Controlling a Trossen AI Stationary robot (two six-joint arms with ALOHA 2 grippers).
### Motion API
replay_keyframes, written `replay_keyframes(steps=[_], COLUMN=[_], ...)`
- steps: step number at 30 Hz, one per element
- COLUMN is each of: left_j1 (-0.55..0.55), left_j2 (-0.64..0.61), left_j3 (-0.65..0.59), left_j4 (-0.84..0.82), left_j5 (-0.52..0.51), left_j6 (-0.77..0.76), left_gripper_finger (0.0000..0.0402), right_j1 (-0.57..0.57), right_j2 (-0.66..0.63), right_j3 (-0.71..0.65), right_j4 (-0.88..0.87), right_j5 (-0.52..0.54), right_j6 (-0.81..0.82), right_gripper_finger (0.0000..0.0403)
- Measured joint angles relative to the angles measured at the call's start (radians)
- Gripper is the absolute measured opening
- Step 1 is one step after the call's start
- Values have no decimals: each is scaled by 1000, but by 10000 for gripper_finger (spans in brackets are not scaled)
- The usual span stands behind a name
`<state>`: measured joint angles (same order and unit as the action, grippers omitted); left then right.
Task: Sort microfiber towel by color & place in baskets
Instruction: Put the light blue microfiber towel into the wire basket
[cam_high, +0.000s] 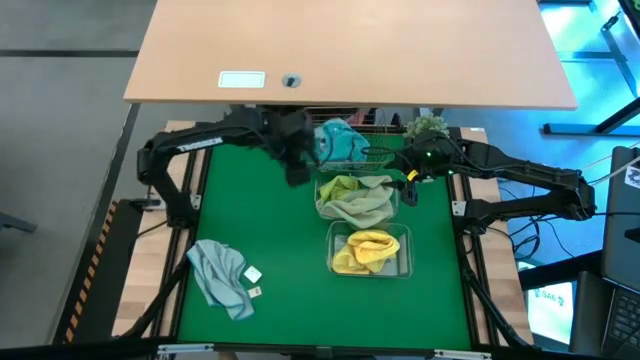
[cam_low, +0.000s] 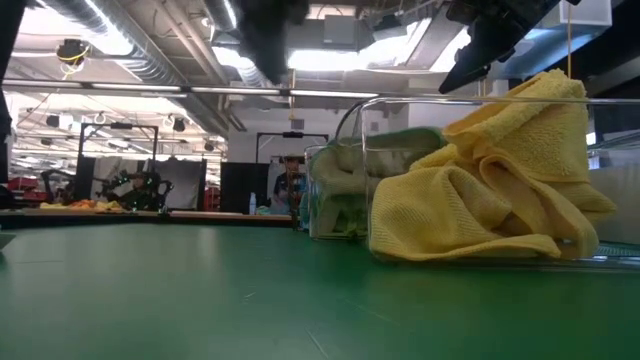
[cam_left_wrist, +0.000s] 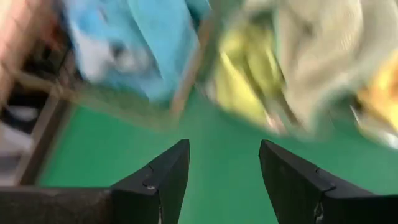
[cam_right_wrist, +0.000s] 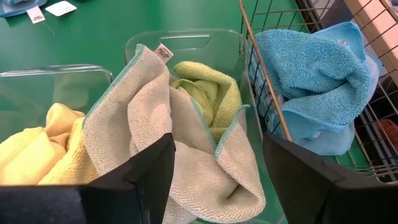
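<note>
Hovering beside the wire basket (cam_high: 352, 150) and its blue towel (cam_high: 338, 138), left gripper (cam_high: 298, 172) fingers wide, empty. Right gripper (cam_high: 412, 186) wide too. Next: grey towel (cam_high: 222, 275), well apart.

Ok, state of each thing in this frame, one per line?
Wire basket: holds a blue towel.
Middle tub: holds green towels, one draped over its rim.
Near tub: holds a yellow towel.
Grey-blue towel: loose on the table, unsorted.
Left hand: open, empty.
Right hand: open, empty.
</note>
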<state>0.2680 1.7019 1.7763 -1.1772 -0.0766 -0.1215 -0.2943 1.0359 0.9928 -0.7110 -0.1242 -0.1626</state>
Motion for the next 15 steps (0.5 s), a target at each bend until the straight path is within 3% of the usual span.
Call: replay_keyframes(steps=[7, 15], left_j1=[-160, -378], left_j2=[-25, -27], left_j3=[-3, -112], left_j4=[-319, -370], left_j5=[114, 122], left_j6=[-116, -253], left_gripper_finger=[189, 187], right_j1=[0, 0], right_j2=[0, 0], right_j3=[0, 0], right_j4=[2, -1], right_j5=[0, 0], right_j6=[0, 0], right_gripper_finger=[241, 241])
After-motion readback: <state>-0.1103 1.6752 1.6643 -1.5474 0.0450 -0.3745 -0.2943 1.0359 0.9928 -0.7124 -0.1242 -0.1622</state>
